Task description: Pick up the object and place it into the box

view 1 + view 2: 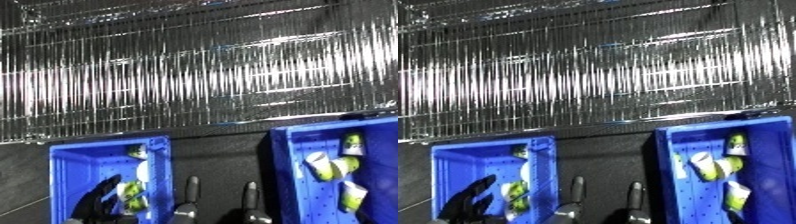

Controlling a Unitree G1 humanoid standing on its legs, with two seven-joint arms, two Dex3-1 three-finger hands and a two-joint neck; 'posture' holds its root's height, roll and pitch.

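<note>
Reaching into the left blue bin point(67, 165), our left hand point(96, 202) shows black fingers spread and fairly straight, holding nothing that we can make out, just beside a green-and-white paper cup lying against the bin's right wall. Our right hand is out of view. We judge these cups light, soft and a little slick, likely to crumple rather than break, so the best hold looks to be across the middle of the body, fingers on one side and thumb on the other. More cups point(333, 167) lie in the right blue bin point(286, 170), close together on a blue floor. Between the bins rise two grey metal prongs point(191, 195), which could catch a carried cup or a forearm on the way over. Behind everything runs a shiny wire rack point(195, 70), clear of the work.
</note>
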